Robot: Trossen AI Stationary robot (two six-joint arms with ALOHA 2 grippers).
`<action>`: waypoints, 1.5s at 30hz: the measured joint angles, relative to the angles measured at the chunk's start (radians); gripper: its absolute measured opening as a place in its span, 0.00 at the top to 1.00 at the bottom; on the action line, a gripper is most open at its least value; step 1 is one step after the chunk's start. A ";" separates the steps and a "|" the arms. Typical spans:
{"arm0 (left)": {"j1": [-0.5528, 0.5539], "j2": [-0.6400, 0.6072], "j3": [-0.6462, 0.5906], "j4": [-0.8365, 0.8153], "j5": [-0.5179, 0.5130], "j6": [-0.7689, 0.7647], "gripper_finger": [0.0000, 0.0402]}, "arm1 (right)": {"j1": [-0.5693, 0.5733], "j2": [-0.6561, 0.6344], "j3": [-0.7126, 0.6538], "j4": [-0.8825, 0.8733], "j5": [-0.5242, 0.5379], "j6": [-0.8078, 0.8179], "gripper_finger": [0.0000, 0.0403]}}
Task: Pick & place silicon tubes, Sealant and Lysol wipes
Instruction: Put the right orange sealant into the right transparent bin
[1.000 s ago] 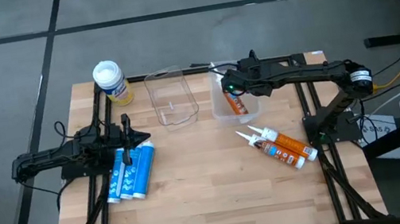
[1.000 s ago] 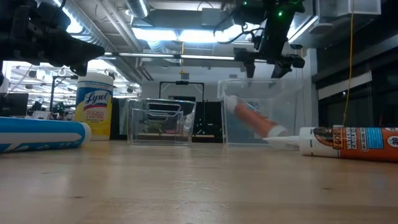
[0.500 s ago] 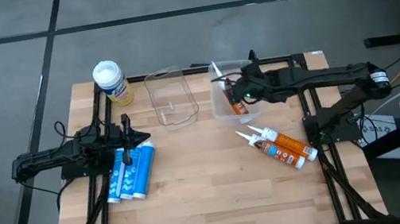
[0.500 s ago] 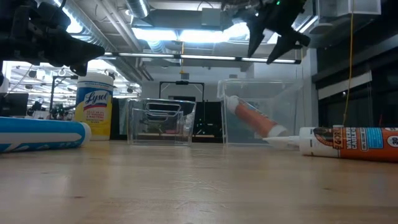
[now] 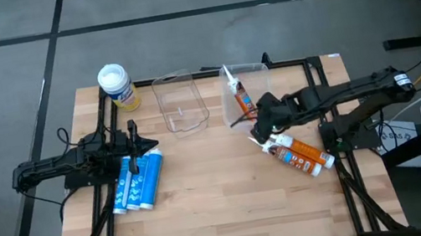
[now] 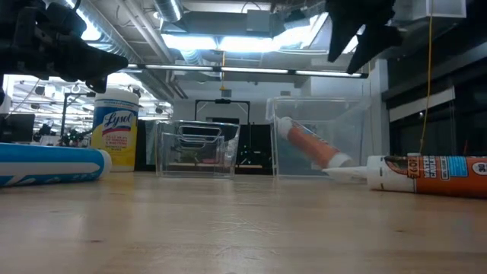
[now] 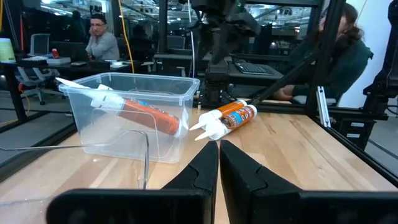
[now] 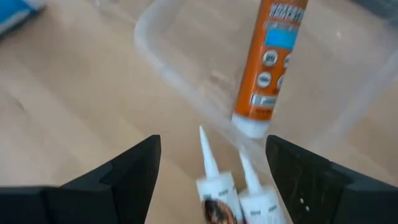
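Observation:
One orange sealant tube [image 5: 240,99] lies slanted in a clear bin [image 5: 250,66], its nozzle up at the bin's far rim. Two more orange tubes [image 5: 297,155] lie side by side on the wood, near and to the right of that bin. My right gripper [image 5: 261,124] hangs open in the air above their nozzles [image 8: 205,146] and the bin's near wall, holding nothing. Blue tubes [image 5: 138,182] lie at the left. Just beyond them my left gripper [image 7: 219,157] stays shut and level above the table. The yellow Lysol wipes [image 5: 118,88] stand upright at the far left.
An empty clear bin [image 5: 181,104] sits between the Lysol wipes and the bin with the tube. Bare wood fills the table's near half. People sit at desks beyond the table in the left wrist view.
My right gripper has moved from over the bin toward the table's near edge, rising a little and rolling, and now hangs over the nozzles of the two tubes on the wood. It has stayed open. The tube in the bin has not moved.

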 joint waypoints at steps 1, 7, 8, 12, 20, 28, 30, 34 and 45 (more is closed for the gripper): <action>0.000 0.000 0.000 0.000 0.000 0.000 0.97 | 0.011 0.000 0.000 -0.015 -0.016 0.000 0.28; 0.000 0.000 0.000 0.000 0.000 0.000 0.96 | 0.094 0.001 0.000 -0.120 -0.160 0.001 0.28; 0.000 0.000 0.000 0.000 0.000 0.000 0.96 | 0.108 0.001 0.000 -0.136 -0.183 0.000 0.28; 0.000 0.000 0.000 0.000 0.000 0.000 0.97 | 0.158 0.001 0.000 -0.155 -0.247 -0.035 0.28; 0.000 0.000 0.000 0.000 0.000 0.000 0.96 | 0.184 0.043 0.000 -0.160 -0.308 -0.053 0.28; 0.000 0.000 0.000 0.000 0.000 0.000 0.97 | 0.184 0.086 -0.107 -0.116 -0.335 -0.129 0.28; 0.000 0.000 0.000 0.000 0.000 0.000 0.97 | 0.181 0.083 -0.153 -0.073 -0.346 -0.130 0.28; 0.000 0.000 0.000 0.000 0.000 0.000 0.96 | 0.181 0.080 -0.232 0.021 -0.353 -0.133 0.28; 0.000 0.000 0.000 0.000 0.000 0.000 0.97 | 0.154 0.080 -0.361 0.101 -0.353 -0.130 0.28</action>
